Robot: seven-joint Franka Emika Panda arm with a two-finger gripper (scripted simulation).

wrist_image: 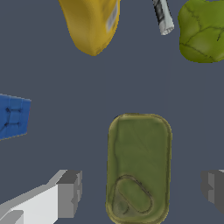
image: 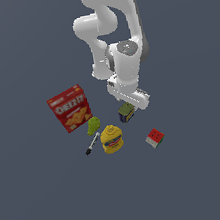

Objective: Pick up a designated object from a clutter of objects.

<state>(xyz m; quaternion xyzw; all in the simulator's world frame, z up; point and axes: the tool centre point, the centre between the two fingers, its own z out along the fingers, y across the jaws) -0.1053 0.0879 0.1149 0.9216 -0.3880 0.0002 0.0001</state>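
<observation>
Gripper (wrist_image: 141, 188) is spread wide, fingers (wrist_image: 69, 192) either side of the tin (wrist_image: 139, 168) with clear gaps, nothing pinched yet. The tin sits upright on the counter (image: 204, 177), olive top facing the wrist camera, directly under the arm; in the exterior view it is just right of the green fruit (image: 93, 125) and above the mustard bottle (image: 112, 138). Step in hand looks like the final descent before closing. To do it well: keep the tin centred between the fingers, come straight down so the pads meet the long flat sides below the rim, then close across the narrow width. Neighbours are well apart from the tin, so finger clearance looks fine; the marker (image: 92, 144) and cube (image: 155, 138) are out of the way. Readable text: red box (image: 70, 108) shows "CHEEZ-IT". Mustard label is too blurred to read; no writing is visible on the tin's top, only a pull-tab outline.
</observation>
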